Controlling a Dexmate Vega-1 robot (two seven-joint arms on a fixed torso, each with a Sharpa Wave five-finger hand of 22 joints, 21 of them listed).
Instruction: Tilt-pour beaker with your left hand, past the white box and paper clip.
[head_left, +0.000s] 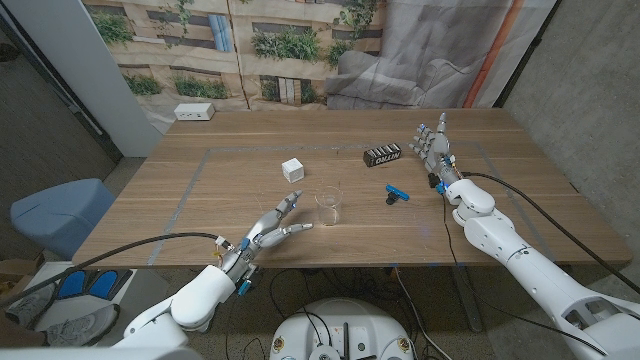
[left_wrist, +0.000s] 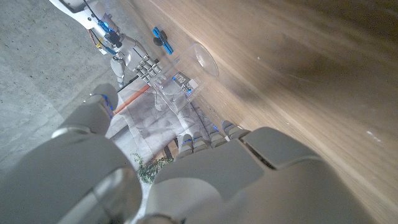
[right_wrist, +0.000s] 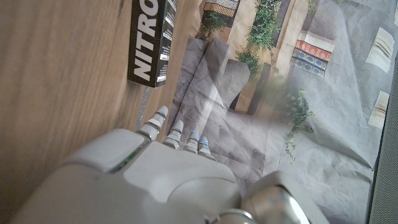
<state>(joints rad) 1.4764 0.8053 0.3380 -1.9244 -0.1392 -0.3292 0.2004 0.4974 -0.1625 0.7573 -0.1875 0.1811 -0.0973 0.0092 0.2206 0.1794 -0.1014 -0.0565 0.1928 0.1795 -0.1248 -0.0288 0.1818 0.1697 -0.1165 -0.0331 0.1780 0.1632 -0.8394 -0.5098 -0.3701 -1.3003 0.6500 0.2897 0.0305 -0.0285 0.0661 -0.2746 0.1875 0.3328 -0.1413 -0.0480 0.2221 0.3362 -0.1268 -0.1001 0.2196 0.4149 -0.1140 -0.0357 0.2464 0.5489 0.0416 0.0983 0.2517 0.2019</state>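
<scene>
the black box (right_wrist: 152, 42) reads "nitro" in white letters on its side, partly cut off.

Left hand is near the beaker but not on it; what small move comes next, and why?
Probably ease the left hand forward to close around the beaker. Its fingers are spread and holding nothing, just short of the glass, which stands upright on the table.
</scene>
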